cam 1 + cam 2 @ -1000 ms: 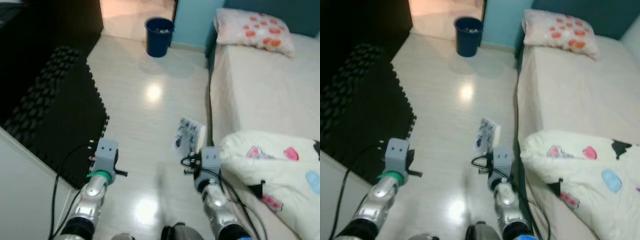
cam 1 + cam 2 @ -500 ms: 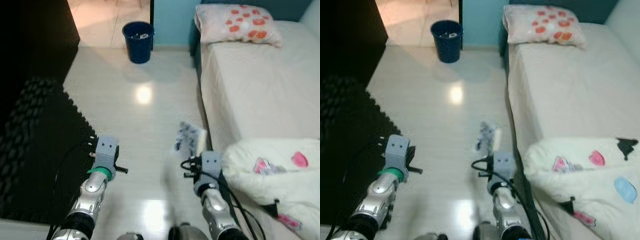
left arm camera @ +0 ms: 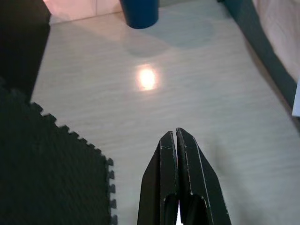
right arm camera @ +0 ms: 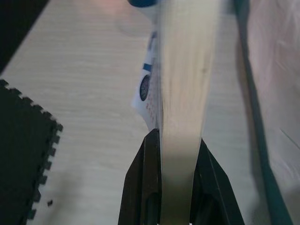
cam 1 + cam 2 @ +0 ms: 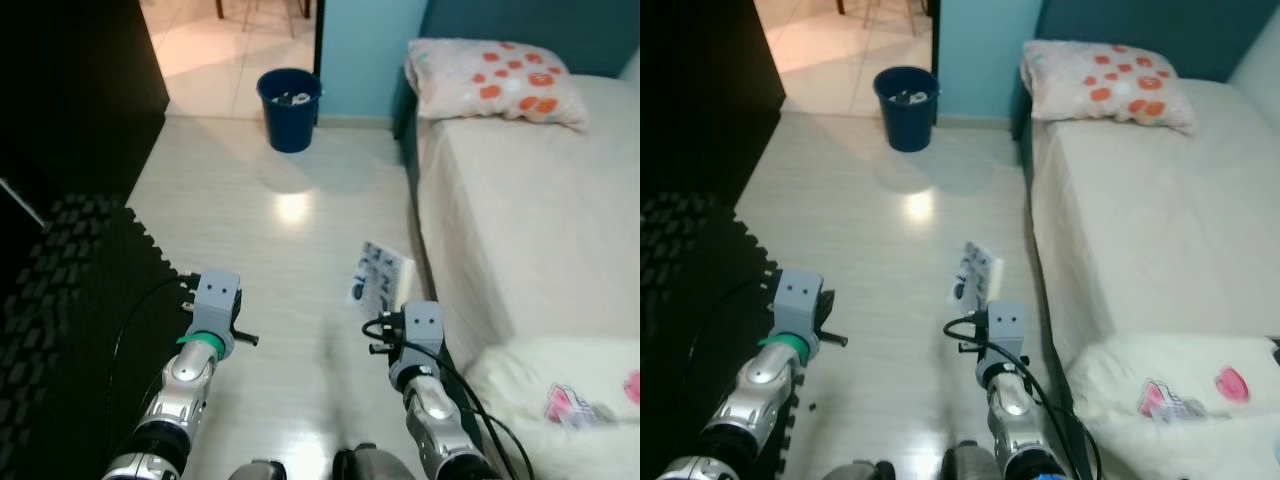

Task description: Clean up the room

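My right gripper point(image 4: 177, 139) is shut on a thin white book point(image 5: 380, 275) with blue print on its cover, held upright over the pale floor beside the bed. In the right wrist view the book point(image 4: 183, 70) shows edge-on, cream coloured, between the two black fingers point(image 4: 151, 154). My left gripper point(image 3: 176, 136) is shut with nothing in it, held out above the floor near the edge of the black foam mat point(image 3: 51, 164). A dark blue bin point(image 5: 290, 95) with some scraps inside stands ahead by the teal wall.
The bed point(image 5: 530, 210) runs along the right, with a spotted pillow point(image 5: 495, 80) at its head and a printed white blanket point(image 5: 570, 400) at its near end. A black foam mat point(image 5: 70, 320) and dark furniture point(image 5: 70, 90) line the left. A doorway opens behind the bin.
The whole picture has shifted as the camera moved: the bin sits more central and the blanket has slid toward the lower right corner. Both grippers keep their pose, and the book stays held.
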### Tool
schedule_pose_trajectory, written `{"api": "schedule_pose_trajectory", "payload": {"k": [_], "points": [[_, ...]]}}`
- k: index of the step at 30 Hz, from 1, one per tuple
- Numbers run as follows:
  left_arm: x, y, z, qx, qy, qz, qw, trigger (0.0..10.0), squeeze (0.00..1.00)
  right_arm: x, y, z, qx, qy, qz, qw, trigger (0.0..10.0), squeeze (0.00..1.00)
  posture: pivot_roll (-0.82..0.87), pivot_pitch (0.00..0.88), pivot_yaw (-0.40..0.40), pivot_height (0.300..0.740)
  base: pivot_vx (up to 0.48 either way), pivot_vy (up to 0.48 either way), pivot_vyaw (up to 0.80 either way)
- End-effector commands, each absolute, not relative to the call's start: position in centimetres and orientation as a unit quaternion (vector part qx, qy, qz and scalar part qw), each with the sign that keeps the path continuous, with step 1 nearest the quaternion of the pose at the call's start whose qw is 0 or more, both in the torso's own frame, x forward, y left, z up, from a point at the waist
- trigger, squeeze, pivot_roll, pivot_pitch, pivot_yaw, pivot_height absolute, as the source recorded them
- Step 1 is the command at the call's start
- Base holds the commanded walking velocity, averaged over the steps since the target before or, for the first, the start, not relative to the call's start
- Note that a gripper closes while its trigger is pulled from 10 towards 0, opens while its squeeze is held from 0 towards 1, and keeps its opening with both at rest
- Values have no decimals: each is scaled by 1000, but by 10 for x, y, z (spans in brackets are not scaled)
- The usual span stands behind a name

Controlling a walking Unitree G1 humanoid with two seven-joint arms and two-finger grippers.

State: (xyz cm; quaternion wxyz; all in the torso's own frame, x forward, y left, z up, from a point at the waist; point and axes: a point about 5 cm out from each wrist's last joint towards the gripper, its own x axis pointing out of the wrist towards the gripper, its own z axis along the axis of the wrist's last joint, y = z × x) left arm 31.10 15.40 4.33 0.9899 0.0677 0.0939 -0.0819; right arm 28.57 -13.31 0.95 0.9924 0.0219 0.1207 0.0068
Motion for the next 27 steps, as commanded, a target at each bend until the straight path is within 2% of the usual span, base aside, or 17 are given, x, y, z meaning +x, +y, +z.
{"api": "schedule_pose_trajectory", "payload": {"k": [1,4,14,27], "points": [[306,152,36,64,107,-84,989,10000,0,286,-139,9,22,119,-3,993,10000,0,28,89,39,740,416,0,0],[305,152,35,64,106,-83,989,10000,0,287,-140,10,27,121,-3,992,10000,0,24,91,34,740,417,0,-183],[304,151,34,61,107,-82,989,10000,0,286,-141,9,24,123,-6,992,10000,0,21,89,35,740,418,0,-725],[304,150,34,63,105,-86,989,10000,0,286,-142,10,23,117,-6,993,10000,0,21,90,37,740,417,0,0]]}}
